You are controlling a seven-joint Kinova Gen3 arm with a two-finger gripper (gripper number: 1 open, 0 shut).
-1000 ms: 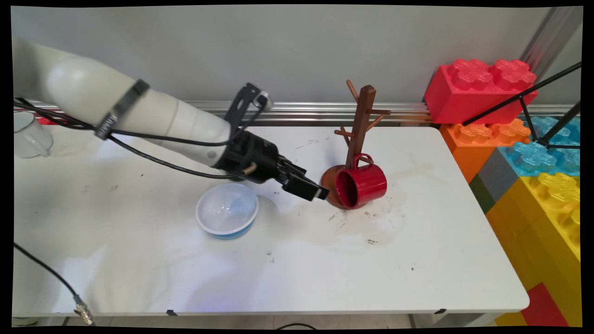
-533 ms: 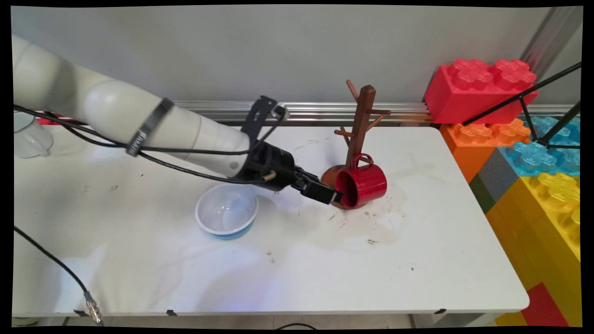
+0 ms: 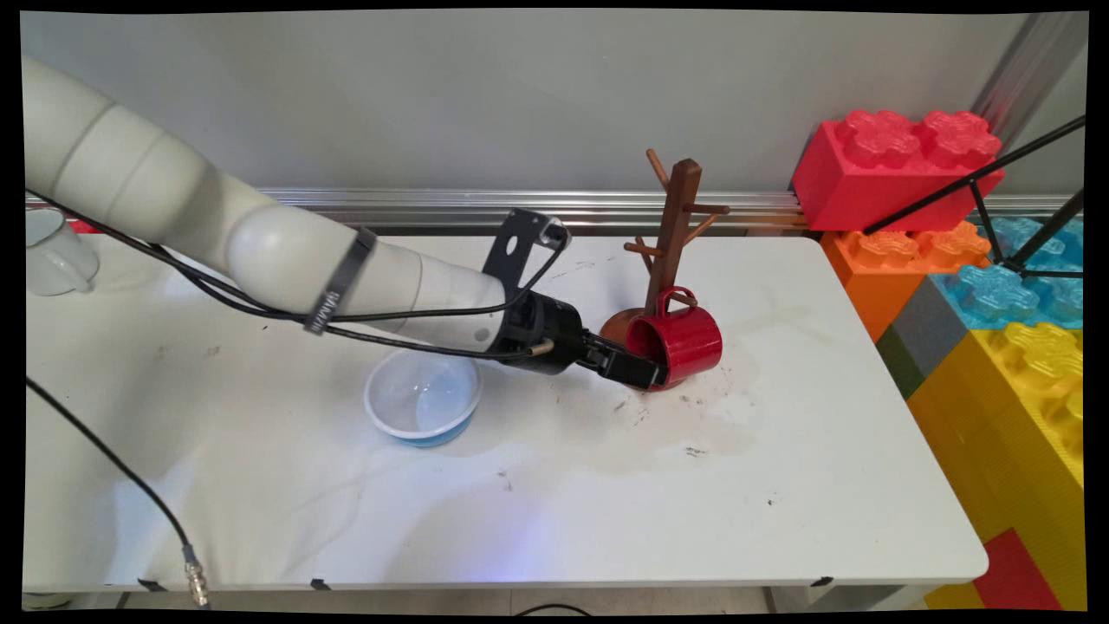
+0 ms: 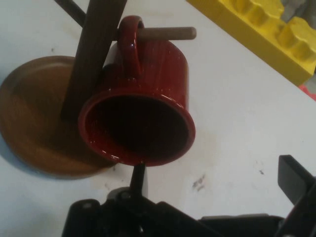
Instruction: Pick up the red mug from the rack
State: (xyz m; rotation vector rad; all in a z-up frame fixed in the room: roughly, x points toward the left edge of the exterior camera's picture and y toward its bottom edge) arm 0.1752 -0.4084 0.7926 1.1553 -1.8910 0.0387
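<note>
The black two-finger gripper lies low over the white table, reaching from the left, with its tip at the mouth of the red mug. In the hand view the gripper is released. One finger stands edge-on just under the mug's lower rim, touching it or very nearly, and the other sits well off to the right over bare table. Nothing is held.

The red mug hangs on the wooden mug tree. A lower peg passes through its handle, and its mouth is tipped down and towards the gripper. The lower rim overlaps the tree's round base; whether it rests on the base cannot be told.

Handling, by judgement:
- The mug looks like glazed ceramic with a smooth wall: stiff, moderately heavy, glossy enough to slip, and liable to chip if knocked against the post.
- The soundest hold appears to be across the rim wall, one finger inside and one outside, at the side away from the post.
- The handle is occupied by the peg and crowded by the post, so it offers little room.

A pale blue-and-white bowl sits beneath the arm's wrist, apart from the mug. A clear mug stands at the far left edge, and large toy building blocks are stacked beyond the table's right end.
</note>
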